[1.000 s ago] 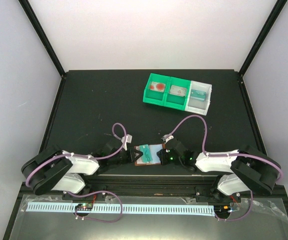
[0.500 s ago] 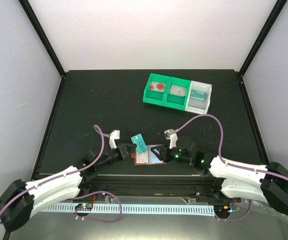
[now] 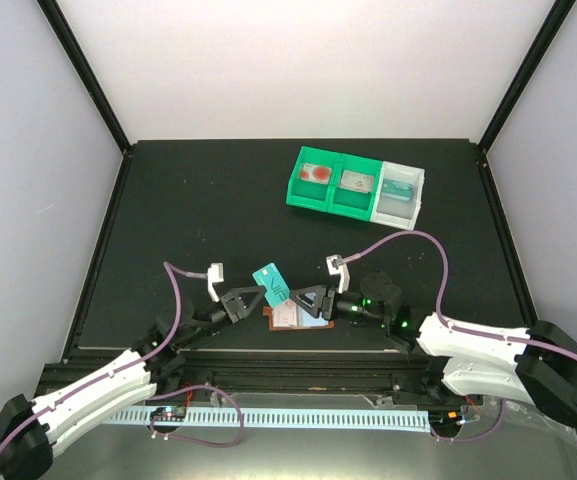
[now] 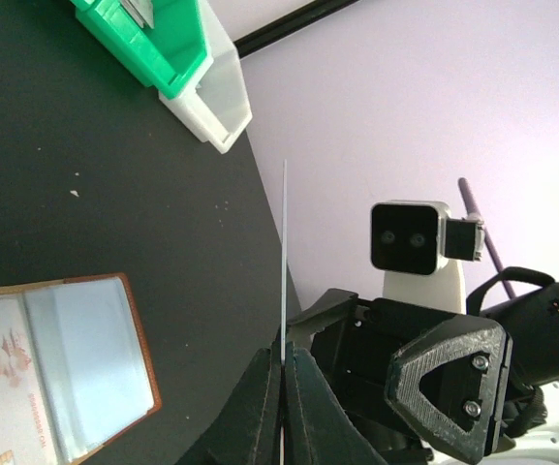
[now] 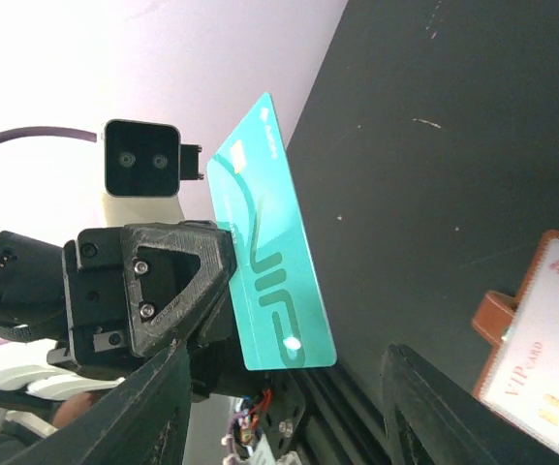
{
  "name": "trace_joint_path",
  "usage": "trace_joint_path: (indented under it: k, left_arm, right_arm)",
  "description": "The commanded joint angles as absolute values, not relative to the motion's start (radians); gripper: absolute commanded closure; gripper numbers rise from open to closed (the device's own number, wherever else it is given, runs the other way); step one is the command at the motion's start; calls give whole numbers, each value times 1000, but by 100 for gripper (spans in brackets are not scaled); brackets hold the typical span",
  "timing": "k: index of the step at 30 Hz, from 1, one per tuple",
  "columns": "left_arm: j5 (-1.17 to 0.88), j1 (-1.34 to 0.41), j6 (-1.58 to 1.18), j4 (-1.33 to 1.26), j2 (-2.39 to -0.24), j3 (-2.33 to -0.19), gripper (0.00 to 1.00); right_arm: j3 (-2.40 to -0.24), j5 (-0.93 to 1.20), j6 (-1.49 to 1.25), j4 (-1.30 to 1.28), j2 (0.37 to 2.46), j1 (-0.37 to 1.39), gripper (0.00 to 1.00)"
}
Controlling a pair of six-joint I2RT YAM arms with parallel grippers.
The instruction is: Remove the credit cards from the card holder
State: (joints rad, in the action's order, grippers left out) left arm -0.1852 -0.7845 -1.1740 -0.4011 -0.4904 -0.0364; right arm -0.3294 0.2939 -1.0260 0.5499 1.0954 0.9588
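Pinching a teal card (image 5: 269, 242) by one long edge in the left tool (image 4: 282, 360), pressed tight together, with the card upright and raised above the dark surface (image 3: 188, 220). Facing it from just beside, the right tool (image 3: 306, 299), spread wide and gripping nothing. Lying open and flat under the two tools, close to the front edge: the brown card holder (image 3: 290, 318), with a pale blue card (image 4: 85, 344) and a pinkish-white card (image 5: 550, 329) in its pockets. Much free room toward the back and the left. Standing well apart at the back right: green bins (image 3: 308, 203) and a white bin (image 3: 393, 218), each with something small inside, too small to name.
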Motion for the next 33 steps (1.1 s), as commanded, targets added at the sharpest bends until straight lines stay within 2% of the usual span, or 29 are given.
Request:
trace_joint_path:
  k: [1,5,7,13,14,15,17,21,27,33]
  left_arm:
    - [-210,-781,-1218,-492,-469,-29,98]
    - [-230,-781,-1235,-542,-475,-22,98]
    - [-239,-781,-1237,-555,-479,-23,99]
    - [-259,-781,-1237,-553,-467,-26,98]
    - [-265,-782,-1234,-542,-463,-31,94]
    - [-276,-781,-1228,-523,-460,-41,84]
    - [-310,-781,-1195,-450,-450,-72,67]
    - [-373,-781,-1086,-274,-407,-150,51]
    - [-455,-781,-956,-155,-329,-238,42]
    - [-589,-779,-767,82,-440,-423,40]
  right_arm:
    - [-358,343,-1120,696,1142,957,45]
    - [-387,376,-1151,737,1188,957,48]
    - [-394,391,-1159,761,1200,957,53]
    - [-388,399,-1118,738,1177,957,92]
    - [-385,404,-1100,723,1166,957,97]
    - [-372,410,-1083,706,1152,957,99]
    - [-337,427,-1057,694,1115,957,99]
    - [-291,468,-960,565,979,956,99]
    - [-263,591,-795,340,762,956,99]
    - [-282,673,-720,211,672,956,99]
